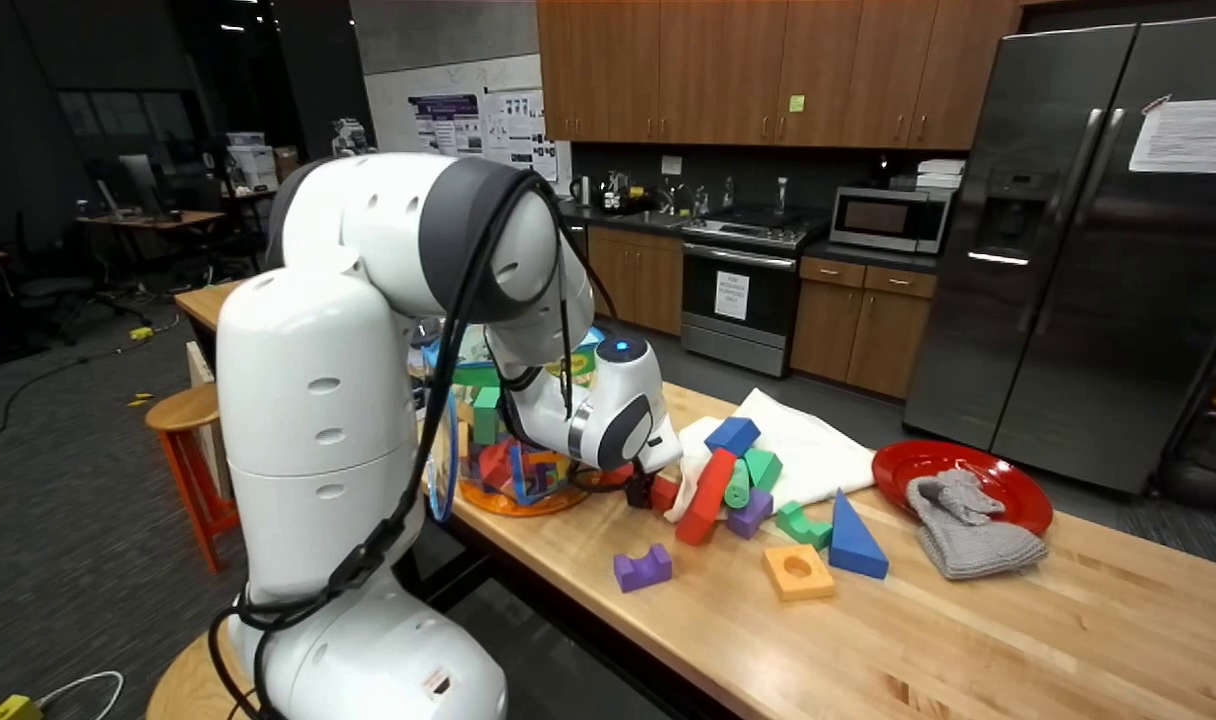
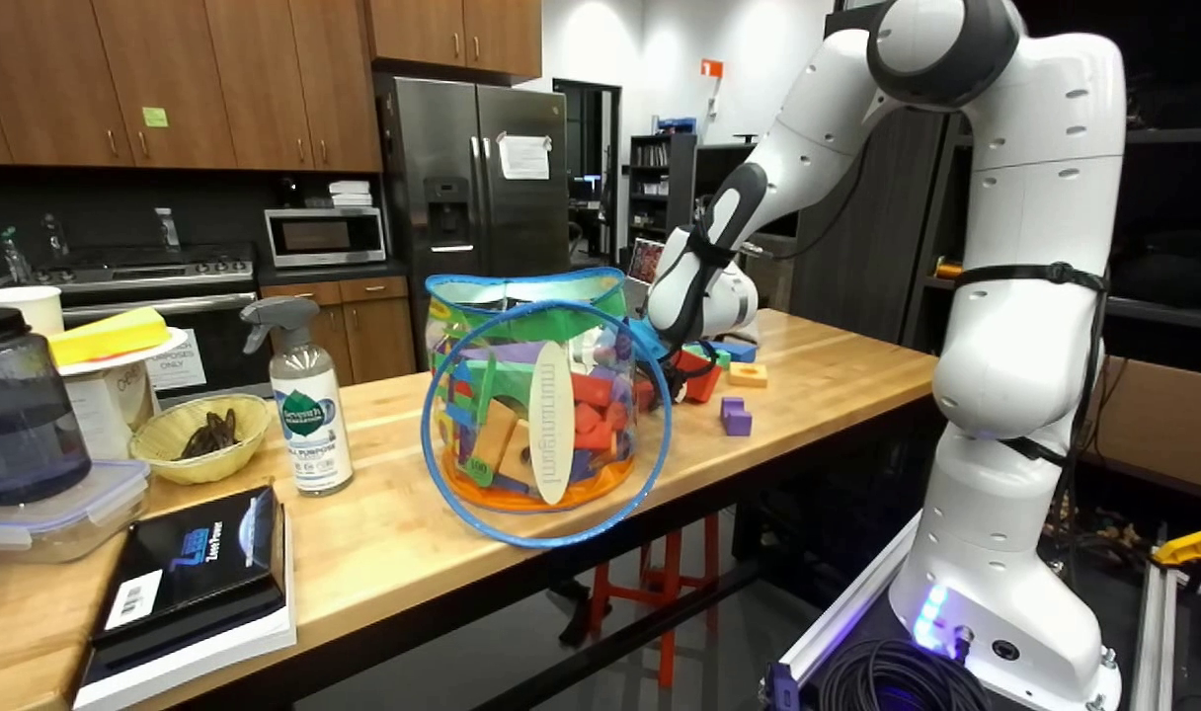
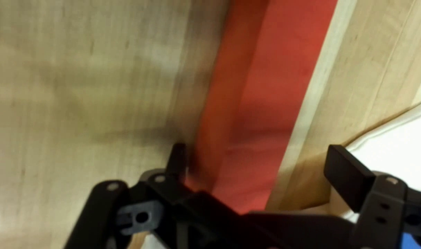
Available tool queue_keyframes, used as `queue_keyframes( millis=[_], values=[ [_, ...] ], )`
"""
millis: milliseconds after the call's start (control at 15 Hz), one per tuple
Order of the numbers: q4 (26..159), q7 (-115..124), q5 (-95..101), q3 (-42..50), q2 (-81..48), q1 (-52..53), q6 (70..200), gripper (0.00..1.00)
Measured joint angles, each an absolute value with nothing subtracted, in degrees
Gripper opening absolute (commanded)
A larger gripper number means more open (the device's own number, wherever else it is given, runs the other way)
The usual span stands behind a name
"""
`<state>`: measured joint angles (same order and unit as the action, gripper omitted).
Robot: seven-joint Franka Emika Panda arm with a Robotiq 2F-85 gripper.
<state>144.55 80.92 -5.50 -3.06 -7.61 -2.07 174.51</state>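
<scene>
In the wrist view my gripper [image 3: 260, 169] stands open, with its fingers on either side of a red block [image 3: 266, 114]. The left fingertip [image 3: 177, 159] is close against the block's side; whether it touches I cannot tell. A wide gap separates the block from the right fingertip [image 3: 349, 176]. An exterior view has the gripper [image 1: 640, 488] low at the tabletop, over a long, partly hidden red block [image 1: 664, 492] and beside a long leaning red block [image 1: 708, 495]. Around them lie a green cylinder [image 1: 737, 484], blue block [image 1: 732, 436] and purple block [image 1: 750, 514].
A clear bag of blocks [image 2: 551, 395] stands close to the arm. White cloth [image 1: 818, 450] lies behind the pile. Nearer are a purple arch [image 1: 643, 568], yellow block [image 1: 798, 573], green arch [image 1: 804, 525] and blue triangle [image 1: 855, 540]. A red plate [image 1: 1028, 505] bears a grey cloth [image 1: 978, 540].
</scene>
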Motion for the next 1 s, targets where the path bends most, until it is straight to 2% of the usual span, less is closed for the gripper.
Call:
queue_keyframes(
  millis=[133,200,333,800,867,1000],
  values=[
    [142.85,78.88,-6.15,-2.85,-8.58,-1.51,173.08,1.00],
    [142.16,78.90,-5.09,-2.62,-8.71,-1.49,171.60,0.75],
    [140.39,78.43,-2.68,-1.78,-8.99,-0.73,167.57,0.69],
    [136.33,74.69,0.08,0.66,-8.65,1.29,154.81,0.21],
    [136.00,74.69,0.71,0.87,-8.60,1.42,153.60,0.16],
    [135.37,74.69,1.92,1.33,-8.86,1.52,153.13,0.16]
  ],
)
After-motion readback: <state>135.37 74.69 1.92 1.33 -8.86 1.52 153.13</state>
